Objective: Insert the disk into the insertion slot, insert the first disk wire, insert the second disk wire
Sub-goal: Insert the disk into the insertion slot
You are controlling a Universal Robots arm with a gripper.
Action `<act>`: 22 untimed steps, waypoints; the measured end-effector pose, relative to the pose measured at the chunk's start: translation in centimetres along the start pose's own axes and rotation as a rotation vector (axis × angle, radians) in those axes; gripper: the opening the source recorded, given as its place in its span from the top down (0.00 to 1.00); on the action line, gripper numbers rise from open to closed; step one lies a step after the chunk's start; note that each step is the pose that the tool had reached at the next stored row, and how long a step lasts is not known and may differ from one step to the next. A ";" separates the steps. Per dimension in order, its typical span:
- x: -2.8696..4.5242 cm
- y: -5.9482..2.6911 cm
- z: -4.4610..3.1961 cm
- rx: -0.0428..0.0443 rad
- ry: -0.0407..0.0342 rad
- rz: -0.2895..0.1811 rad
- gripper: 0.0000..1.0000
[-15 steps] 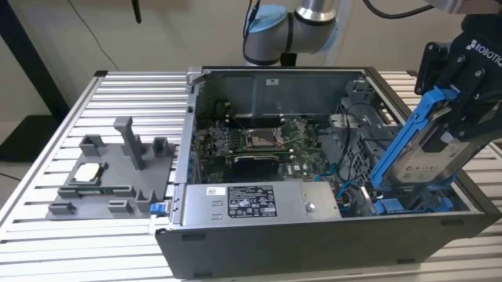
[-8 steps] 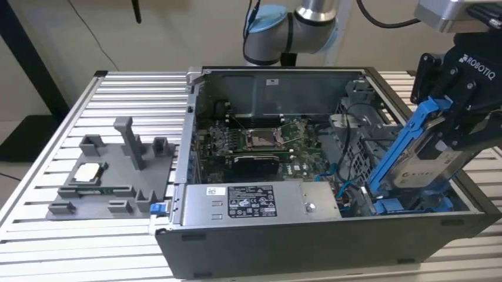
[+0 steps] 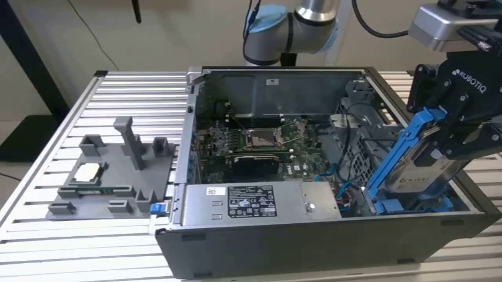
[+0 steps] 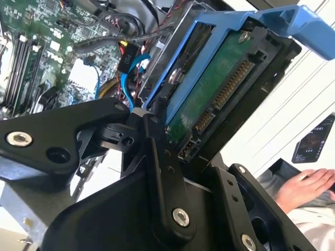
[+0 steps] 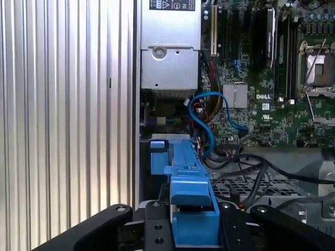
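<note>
The disk (image 3: 418,167) is clamped in the claw (image 3: 457,138), whose fingers are closed on the broad faces of the disk. It is held slanted over the drive bay at the exterior view's right of the open computer case (image 3: 259,258), lower end dipped into the bay, not yet seated. The drive is judged stiff, dense for its bulk and sensitive to knocks — the plastic frame may be expected to flex a little. In the second wrist view the bare circuit board (image 4: 207,99) and connector pins (image 4: 230,83) are exposed, so hold is best taken on the frame rails — never there. The wrist points almost straight down, the arm being seen behind the case.
</note>
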State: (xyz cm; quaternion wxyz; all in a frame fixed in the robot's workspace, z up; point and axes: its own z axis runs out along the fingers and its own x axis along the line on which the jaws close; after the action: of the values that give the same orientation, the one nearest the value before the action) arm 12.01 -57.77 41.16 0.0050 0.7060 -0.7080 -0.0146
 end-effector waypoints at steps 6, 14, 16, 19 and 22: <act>-0.34 -0.38 0.26 0.0006 -0.0036 -0.002 0.67; -0.65 -0.42 1.64 0.0006 -0.0035 -0.002 0.67; -0.69 -0.44 1.81 0.0008 -0.0037 -0.002 0.66; -0.70 -0.41 1.49 0.0007 -0.0063 -0.002 0.60; -0.88 -0.39 0.76 0.0006 -0.0094 -0.002 0.60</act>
State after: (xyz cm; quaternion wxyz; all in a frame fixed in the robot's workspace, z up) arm 12.38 -56.88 40.40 0.0014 0.7066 -0.7073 -0.0177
